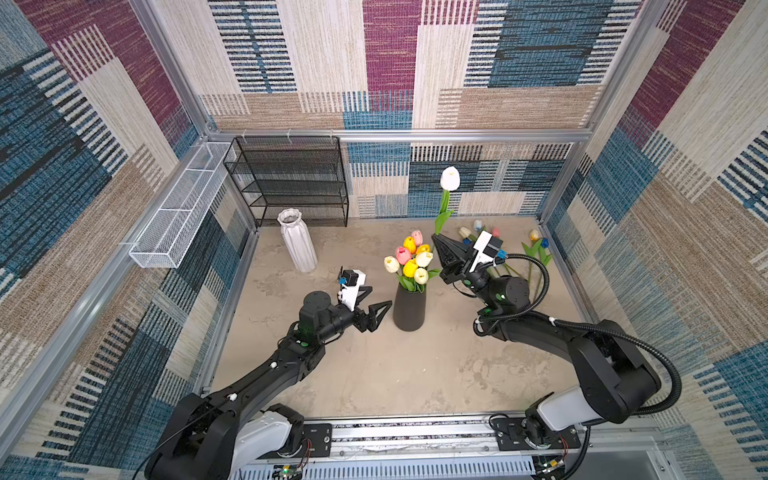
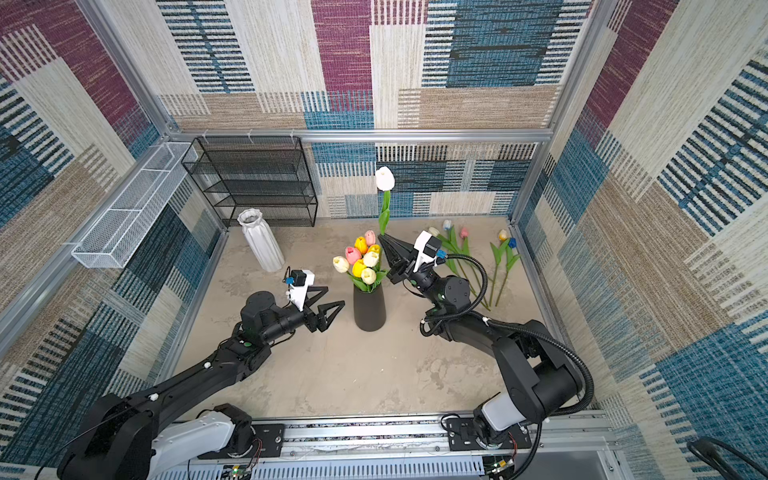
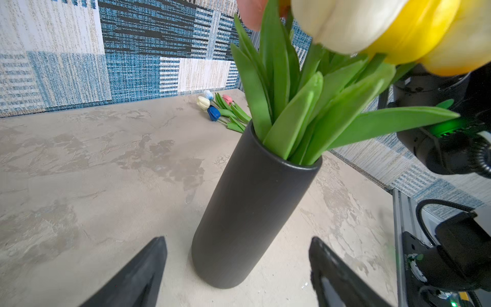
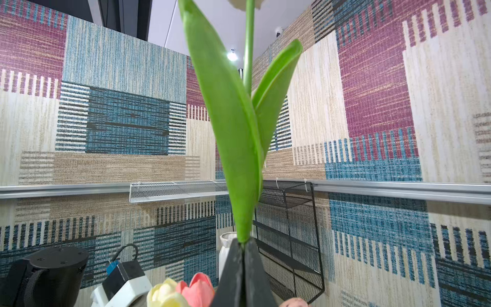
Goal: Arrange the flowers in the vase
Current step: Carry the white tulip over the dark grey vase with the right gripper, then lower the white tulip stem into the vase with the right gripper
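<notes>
Right gripper [image 2: 385,240] clamps white tulip [image 2: 385,178] upright; left gripper [image 2: 335,296] spread beside black vase [image 2: 369,309]

The right wrist view's edge cuts the head off the white tulip [image 4: 231,133].

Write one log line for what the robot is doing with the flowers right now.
right gripper: shut on white tulip, held upright | left gripper: open near black vase | loose tulips: lying on table
</notes>
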`<state>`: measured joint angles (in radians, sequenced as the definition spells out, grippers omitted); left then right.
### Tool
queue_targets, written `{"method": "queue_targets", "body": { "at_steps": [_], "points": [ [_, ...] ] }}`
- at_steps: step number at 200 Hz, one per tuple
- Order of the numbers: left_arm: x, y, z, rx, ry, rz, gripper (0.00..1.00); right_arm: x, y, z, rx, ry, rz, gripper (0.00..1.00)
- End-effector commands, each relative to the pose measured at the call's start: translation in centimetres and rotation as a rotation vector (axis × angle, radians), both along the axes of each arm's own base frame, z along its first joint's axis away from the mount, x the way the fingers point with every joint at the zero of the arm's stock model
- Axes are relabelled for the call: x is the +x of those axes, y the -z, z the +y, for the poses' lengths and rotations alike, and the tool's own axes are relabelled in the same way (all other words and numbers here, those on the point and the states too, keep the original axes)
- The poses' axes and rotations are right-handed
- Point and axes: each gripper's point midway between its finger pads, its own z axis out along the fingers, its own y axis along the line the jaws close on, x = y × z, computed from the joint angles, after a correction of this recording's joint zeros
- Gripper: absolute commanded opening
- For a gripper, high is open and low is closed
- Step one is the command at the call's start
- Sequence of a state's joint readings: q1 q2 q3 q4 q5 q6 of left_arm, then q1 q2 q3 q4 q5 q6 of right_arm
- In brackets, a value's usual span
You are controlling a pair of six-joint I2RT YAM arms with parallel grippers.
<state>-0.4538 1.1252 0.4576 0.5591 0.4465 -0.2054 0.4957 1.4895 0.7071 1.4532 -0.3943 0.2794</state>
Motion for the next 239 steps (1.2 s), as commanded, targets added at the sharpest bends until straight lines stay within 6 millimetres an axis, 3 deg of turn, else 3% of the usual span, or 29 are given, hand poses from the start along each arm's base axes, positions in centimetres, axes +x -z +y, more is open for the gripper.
{"method": "queue_targets", "body": {
  "at_steps": [1,108,189,239],
  "points": [
    [0.0,-0.4,-0.1,-0.002,0.006,-0.025,0.87,-5.3,-5.1,-2.5,0.147,-0.023,-0.278,0.00],
    [0.3,0.5,-0.5,-0.002,0.016,0.002,0.86,-3.8,-2.0,-1.7,0.113,-0.042,-0.168,0.00],
    [0.4,0.8,-0.6,0.001,0.022,0.013,0.86,-5.1,-3.4,-1.3,0.117,-0.130,-0.184,0.00],
    [0.5,0.2,-0.5,-0.015,0.014,-0.018,0.86,-4.7,-2.5,-0.9,0.090,-0.134,-0.155,0.00]
  ]
}}
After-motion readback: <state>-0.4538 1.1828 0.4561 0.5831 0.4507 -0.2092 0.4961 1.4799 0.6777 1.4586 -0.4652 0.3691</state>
